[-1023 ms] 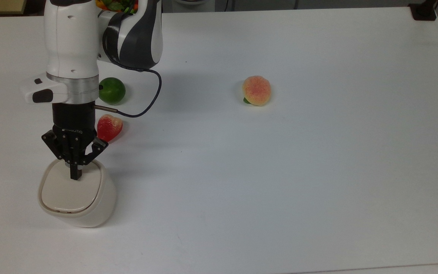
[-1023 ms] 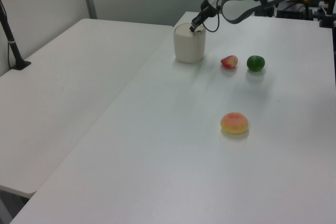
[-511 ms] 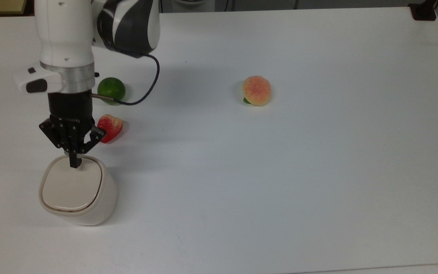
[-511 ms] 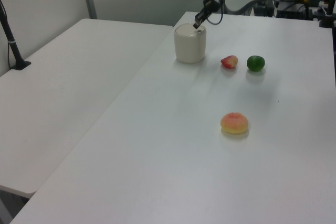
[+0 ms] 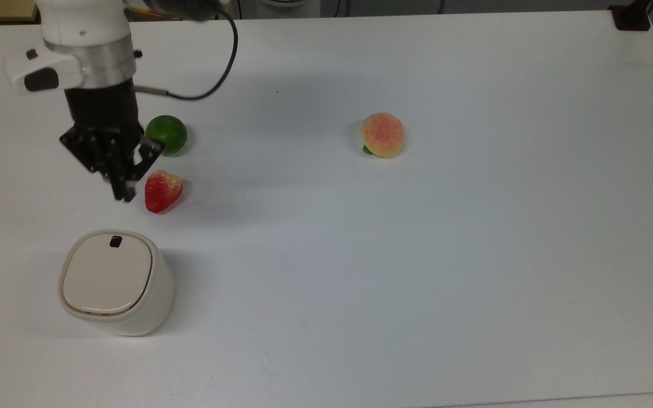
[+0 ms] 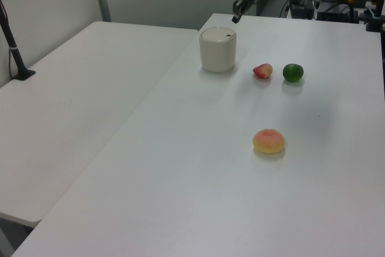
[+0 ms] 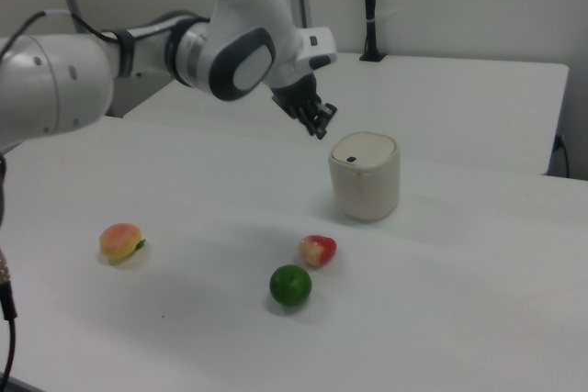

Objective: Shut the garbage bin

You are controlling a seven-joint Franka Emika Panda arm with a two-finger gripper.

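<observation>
Presently, reading the top view from its left edge rightward: the garbage bin (image 5: 115, 283), a cream-white tub with a rounded-square top, stands at lower left of the frame on the white table (image 5: 445, 255); its flat beige lid (image 5: 106, 273) lies level in the rim, closed, with a small black mark (image 5: 115, 242) near the lid's upper edge. Above the bin in the frame, at upper left, the gripper (image 5: 122, 194) hangs from the white and black arm (image 5: 85, 39), fingers drawn together with nothing between them, raised clear of the bin and not touching it. Just to the right of the fingertips lies a red strawberry (image 5: 162, 190); above it in the frame, near the gripper body, a green lime (image 5: 167, 134). Well apart, right of centre in the upper half, a peach (image 5: 382, 134) with a bit of green at its lower left. A black clamp (image 5: 632, 16) sits at the table's upper right corner. In the left view the bin (image 6: 218, 49) is at upper centre, the gripper (image 6: 237, 14) above and just right of it, then strawberry (image 6: 263, 71), lime (image 6: 293, 72) and, lower, the peach (image 6: 268, 141). In the right view, left to right: peach (image 7: 120, 242), lime (image 7: 290, 285), strawberry (image 7: 317, 250), gripper (image 7: 322, 126), bin (image 7: 365, 174).
</observation>
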